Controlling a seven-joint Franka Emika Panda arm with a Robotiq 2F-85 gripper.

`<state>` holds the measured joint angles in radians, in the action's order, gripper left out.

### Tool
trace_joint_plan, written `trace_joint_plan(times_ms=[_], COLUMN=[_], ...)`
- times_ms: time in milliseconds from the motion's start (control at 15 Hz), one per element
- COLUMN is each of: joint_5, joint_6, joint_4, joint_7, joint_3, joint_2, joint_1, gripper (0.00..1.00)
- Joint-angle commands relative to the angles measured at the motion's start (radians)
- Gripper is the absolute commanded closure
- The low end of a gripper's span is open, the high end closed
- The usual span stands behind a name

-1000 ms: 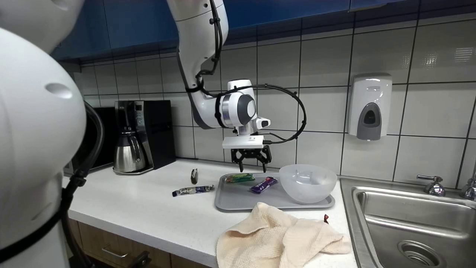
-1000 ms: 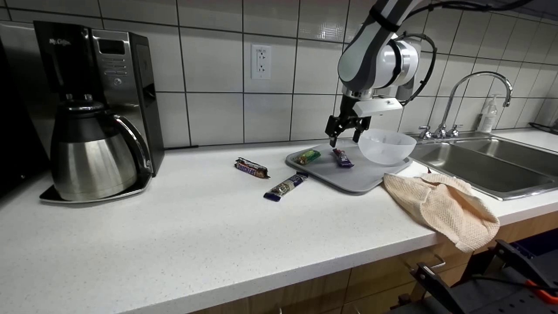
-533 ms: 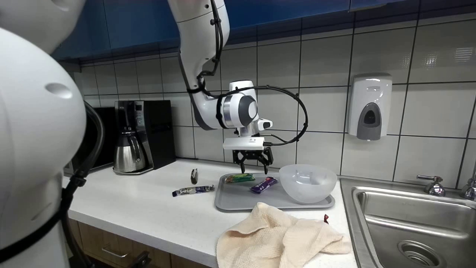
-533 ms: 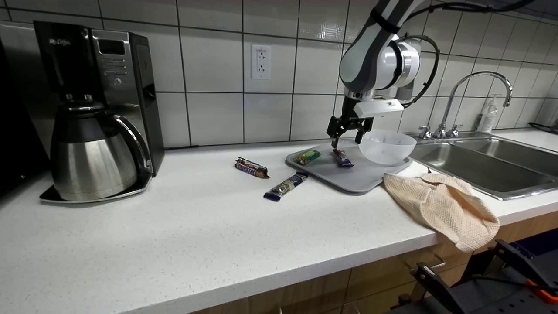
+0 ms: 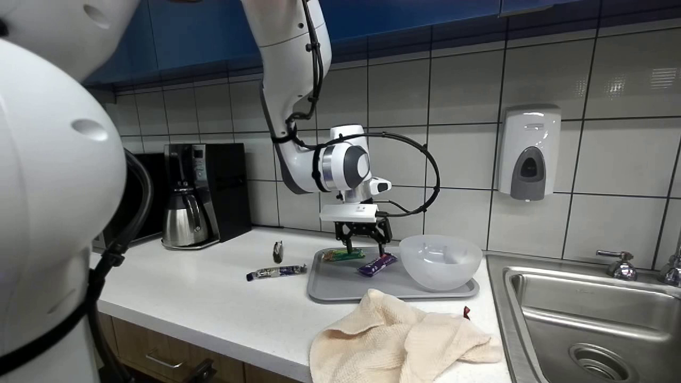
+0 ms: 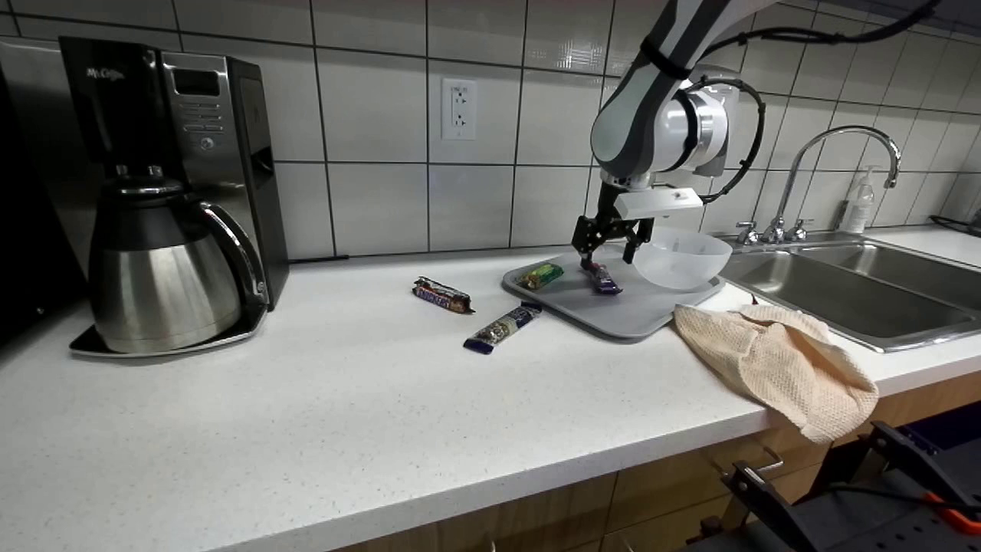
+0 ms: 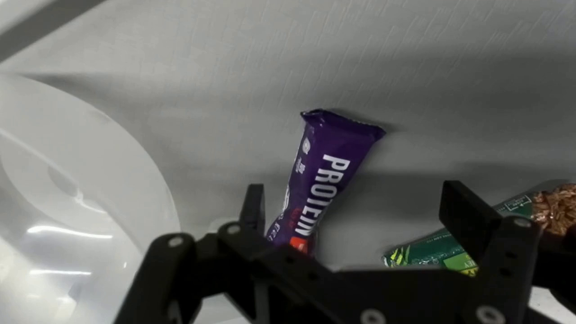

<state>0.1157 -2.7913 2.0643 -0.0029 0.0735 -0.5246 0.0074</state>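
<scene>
The counter (image 6: 306, 429) carries a tray (image 6: 609, 313), cloth (image 6: 782, 368), coffee maker (image 6: 211, 161) and wrapped bars (image 6: 502, 328)

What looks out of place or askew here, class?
The peach cloth looks askew: crumpled, drooping over the edge of the counter. A red thing just behind the cloth is too small to identify. Nothing looks spilled.

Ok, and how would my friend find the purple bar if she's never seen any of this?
Find the sink, then the tray on the counter beside it. On the tray, look between the bowl and the green bar. The purple bar lies there, and it has PROTEIN in big white letters on purple, not green like its neighbour.
</scene>
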Motion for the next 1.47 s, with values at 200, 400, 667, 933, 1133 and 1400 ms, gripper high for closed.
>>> trace_joint_plan(times_ms=[200, 400, 667, 933, 1133, 1400], joint_5=[0.002, 0.001, -0.001, -0.003, -0.007, -0.009], joint_6=[0.004, -0.001, -0.001, 0.0, -0.001, -0.013], joint_4=[-0.112, -0.148, -0.188, -0.214, -0.221, -0.211], joint_7=[0.075, 0.096, 0.118, 0.13, 0.13, 0.133], joint_3=[0.036, 0.048, 0.063, 0.069, 0.069, 0.071], joint_2=[-0.097, -0.133, -0.168, -0.191, -0.198, -0.191], joint_1=[0.035, 0.043, 0.054, 0.057, 0.053, 0.05], gripper=[0.0, 0.0, 0.0, 0.26, 0.51, 0.8])
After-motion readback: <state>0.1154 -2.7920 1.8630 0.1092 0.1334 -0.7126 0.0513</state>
